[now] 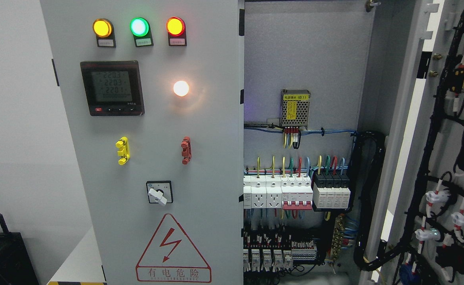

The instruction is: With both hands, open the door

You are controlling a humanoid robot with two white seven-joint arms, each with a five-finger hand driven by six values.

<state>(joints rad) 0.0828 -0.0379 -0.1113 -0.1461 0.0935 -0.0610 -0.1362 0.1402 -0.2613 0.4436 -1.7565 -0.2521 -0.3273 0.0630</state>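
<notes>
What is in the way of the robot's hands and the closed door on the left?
No robot hand shows in the head view, so that gap cannot be judged. Nothing visible stands in front of the closed left door. The right door is already swung open, showing the wiring and breakers inside.

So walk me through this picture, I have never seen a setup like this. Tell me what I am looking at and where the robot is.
This is the view from a camera on the robot's head. It faces a grey electrical cabinet. The left door is closed; it carries four round lamps, a digital meter, a rotary switch and a red warning triangle. The right door is swung open, showing its wired back. Inside are breakers and coloured wires. No robot hand is in view, so nothing is held.
</notes>
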